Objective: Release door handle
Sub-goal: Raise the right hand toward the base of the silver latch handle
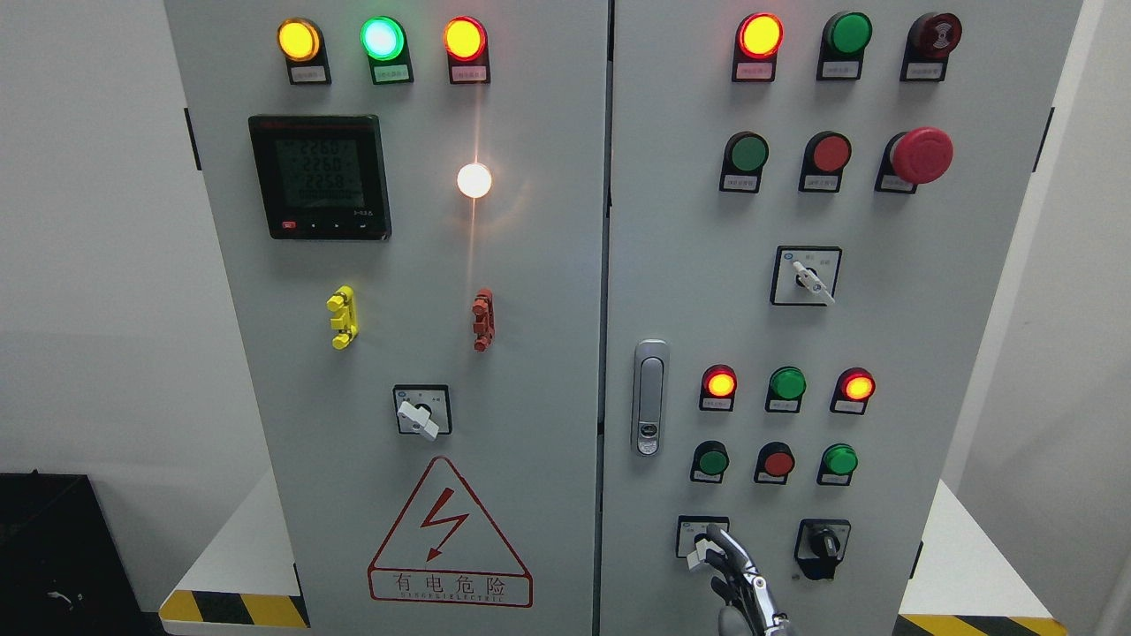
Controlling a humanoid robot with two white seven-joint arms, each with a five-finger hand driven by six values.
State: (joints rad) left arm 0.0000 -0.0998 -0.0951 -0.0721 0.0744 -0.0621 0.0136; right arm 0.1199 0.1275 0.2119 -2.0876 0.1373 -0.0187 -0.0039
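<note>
Down at bottom edge, right of middle, right hand (738, 574) is poking up, fingers loosely extended, holding nothing, tips sitting by white selector knob (698, 552). Door handle (650, 397) is sitting well above, on right door's (884, 353) left edge, nothing touching it. Release is looking done, so you're wanting slow straight pull-back, staying clear of that knob and nearby black selector (823, 545). Left hand isn't showing.

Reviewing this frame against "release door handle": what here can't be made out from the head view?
- Hand: cut off by the bottom edge; which arm it belongs to and its finger state unclear.
- White rotary switch: partly covered by the fingers; contact uncertain.
- Button labels: print too small.
- Meter: digits blurred.
- Door handle: visible, untouched.
</note>
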